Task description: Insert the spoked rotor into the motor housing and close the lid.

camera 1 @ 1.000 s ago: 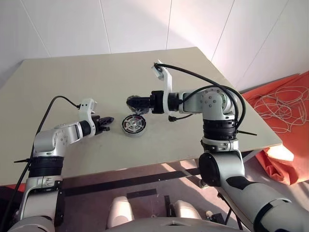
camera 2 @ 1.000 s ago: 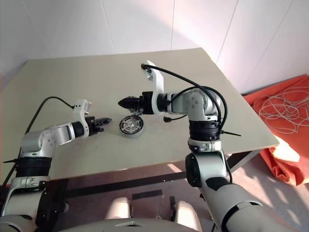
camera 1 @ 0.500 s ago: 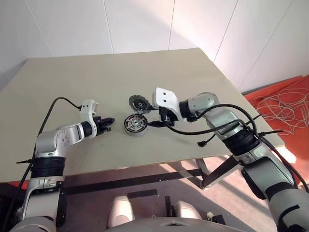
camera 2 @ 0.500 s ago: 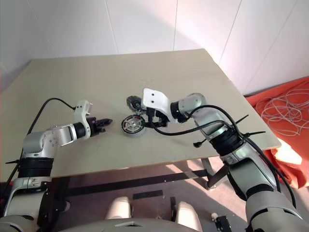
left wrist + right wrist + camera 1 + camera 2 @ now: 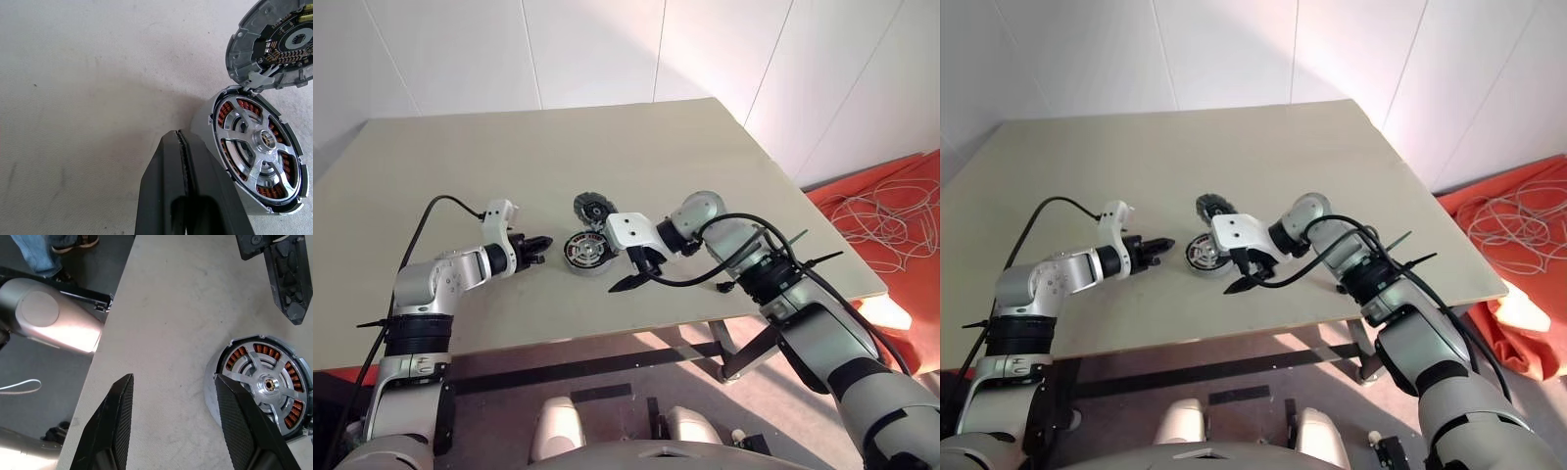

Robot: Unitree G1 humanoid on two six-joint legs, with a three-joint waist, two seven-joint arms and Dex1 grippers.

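Presently, on the table (image 5: pixel 705 147):

Motor housing (image 5: pixel 254 161): stands near the middle of the tabletop, mouth up, copper windings visible in a ring.

Spoked rotor (image 5: pixel 261 149): seated inside the housing, pale spokes and hub level with the rim. Insertion judged done.

Lid (image 5: pixel 276 44): hinged at the housing's far edge and tilted up open, inner face showing. Not yet closed.

Left gripper (image 5: pixel 536 245): fingers pressed together, empty, tip just beside the housing's side wall, apart from it as far as can be told.

Right gripper (image 5: pixel 628 281): fingers spread apart, holding nothing, hanging on the near side of the housing, tips pointing down toward the tabletop.

Step in hand: closing the lid. The next move appears to call for a gripper reaching behind the raised lid and pushing it down over the rotor, the housing steadied so it does not slide.
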